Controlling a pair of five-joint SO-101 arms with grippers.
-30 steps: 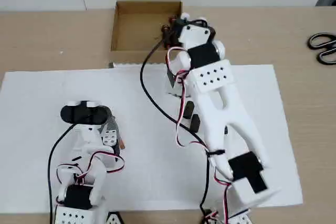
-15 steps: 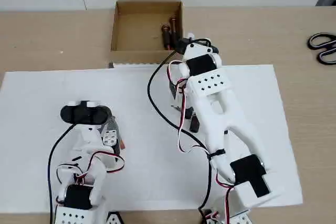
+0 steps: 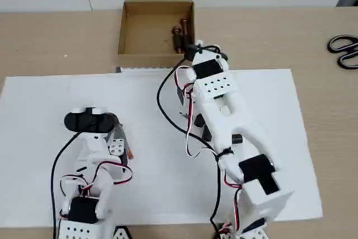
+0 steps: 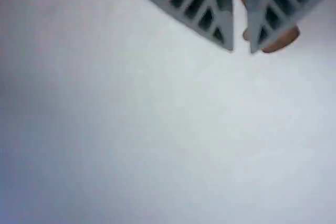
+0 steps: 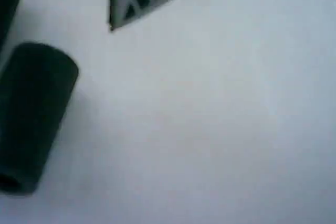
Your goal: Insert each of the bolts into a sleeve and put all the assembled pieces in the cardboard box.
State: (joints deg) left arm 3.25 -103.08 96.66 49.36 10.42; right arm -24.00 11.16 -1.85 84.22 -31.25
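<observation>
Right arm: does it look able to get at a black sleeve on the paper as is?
Likely yes: a sleeve lies on open paper close by the right hand, nothing between them.

Just this side of the cardboard box (image 3: pixel 146 32), the right arm (image 3: pixel 224 104) covers most of the black sleeves (image 3: pixel 206 132), so only slivers show. In the right wrist view a sleeve (image 5: pixel 34 114) is blurred, and a dark shape (image 5: pixel 8 1) beside it is cut off at the edge. The bolts (image 3: pixel 179 33) in the box are too small to count. Far right of the box on the worktop, the scissors (image 3: pixel 344 51) run off the edge. A blurred brown shape (image 4: pixel 275 39) behind the left pincer (image 4: pixel 241 49) cannot be identified.
</observation>
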